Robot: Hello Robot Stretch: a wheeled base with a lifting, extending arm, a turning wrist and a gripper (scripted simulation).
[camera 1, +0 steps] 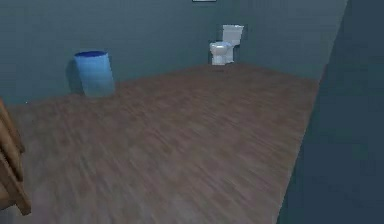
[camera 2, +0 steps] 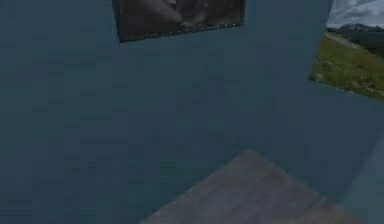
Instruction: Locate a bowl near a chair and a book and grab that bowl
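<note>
wooden frame piece (camera 1: pixel 9 160) at fwd view's left edge, closest; can't tell what it belongs to. plank floor (camera 1: pixel 170 140) runs to the back wall. blue round bin (camera 1: pixel 95 73) near floor's far-left corner, white toilet (camera 1: pixel 226 45) at floor's far edge, well apart from bin. arm side view: dark framed picture (camera 2: pixel 180 15) up on wall; landscape patch (camera 2: pixel 355 55) at right edge, window or pic, can't tell. step: search phase, looks like a bathrm. bowl's spot: can't tell; same for chair, book. claw state: can't tell. next: turn base, scan elsewhere.

bin (camera 1: pixel 94 73) left by far wall; toilet (camera 1: pixel 226 45) right of it
</note>
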